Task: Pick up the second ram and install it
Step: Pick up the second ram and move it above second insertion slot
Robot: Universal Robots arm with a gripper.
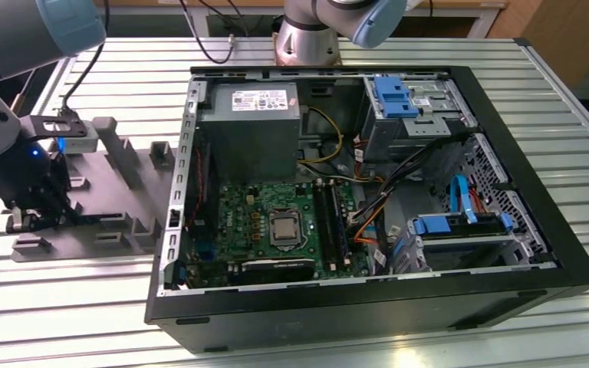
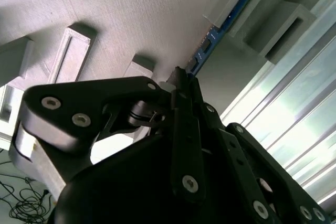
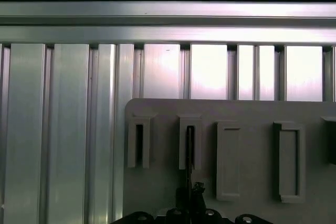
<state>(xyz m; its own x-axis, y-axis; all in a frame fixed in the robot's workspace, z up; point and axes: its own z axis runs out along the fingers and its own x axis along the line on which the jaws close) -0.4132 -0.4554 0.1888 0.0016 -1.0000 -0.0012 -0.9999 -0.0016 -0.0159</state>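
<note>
Worktop [image 1: 581,153] was silver, ribbed in parallel stripes. Holder tray [image 1: 131,192] was matte grey. Computer case [image 1: 376,314] was black, motherboard [image 1: 238,218] green, drive latches [image 1: 392,96] blue. Gripper [image 2: 181,77] was black; second ram [image 2: 226,22] showed blue.

A slim, long memory stick [image 2: 225,24], blue along its visible edge, is seen standing on edge in raised slots of a grey holder plate [image 2: 131,14], its near end pinched by the black gripper [image 2: 181,77].

Robotics lab bench, we reckon: slotted aluminium table [image 1: 70,322], robot arm [image 1: 308,40] at its far edge, an opened PC case [image 1: 376,304] and a grey parts fixture [image 1: 131,192].
</note>
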